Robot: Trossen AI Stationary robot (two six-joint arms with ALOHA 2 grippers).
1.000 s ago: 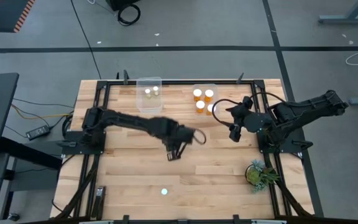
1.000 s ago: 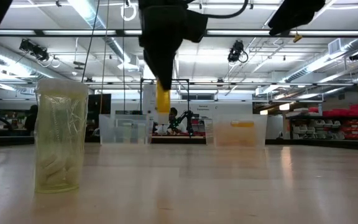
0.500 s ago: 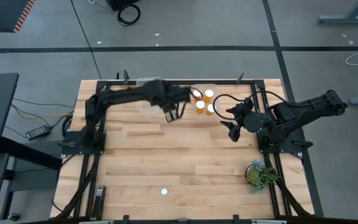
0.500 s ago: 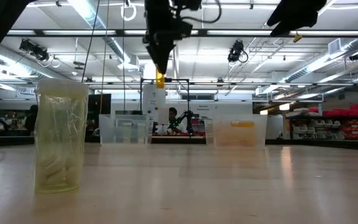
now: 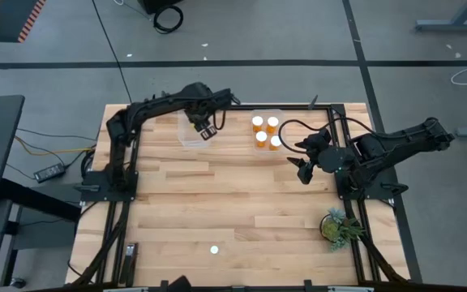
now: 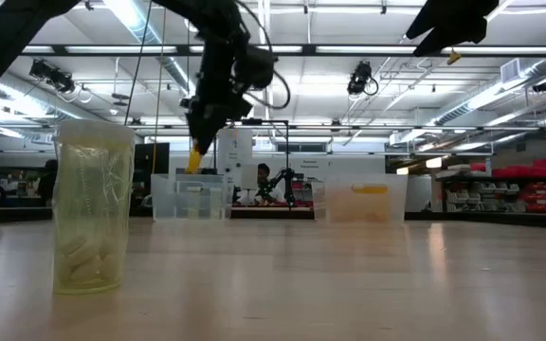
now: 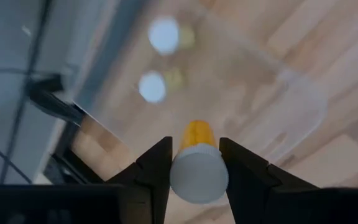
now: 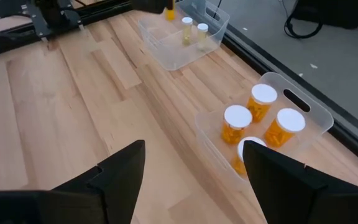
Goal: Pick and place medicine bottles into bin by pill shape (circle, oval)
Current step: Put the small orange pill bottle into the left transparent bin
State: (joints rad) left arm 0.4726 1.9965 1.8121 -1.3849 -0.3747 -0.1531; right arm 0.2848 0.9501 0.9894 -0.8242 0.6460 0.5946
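Bottle (image 7: 197,163): amber, white round cap, pinched between the two fingers of the left end effector (image 7: 194,163), cap toward the wrist, body pointing away. Judged light and rigid; smooth plastic, likely slippery, so a grip across the body just under the cap, not on the cap as here, looks soundest. Cap rim gives a lip against slipping out.

Directly beyond the left end effector: clear bin (image 7: 291,102) with two white-capped bottles (image 7: 164,35) already inside. In the low view the held bottle (image 6: 195,158) hangs above that bin, not yet released.

Right end effector (image 8: 191,168): fingers spread wide, empty, waiting over the bench (image 5: 242,211). Just ahead of it, second bin (image 8: 303,109) with four bottles (image 8: 236,121) standing upright.

No label, brand or writing readable on any bottle or bin.
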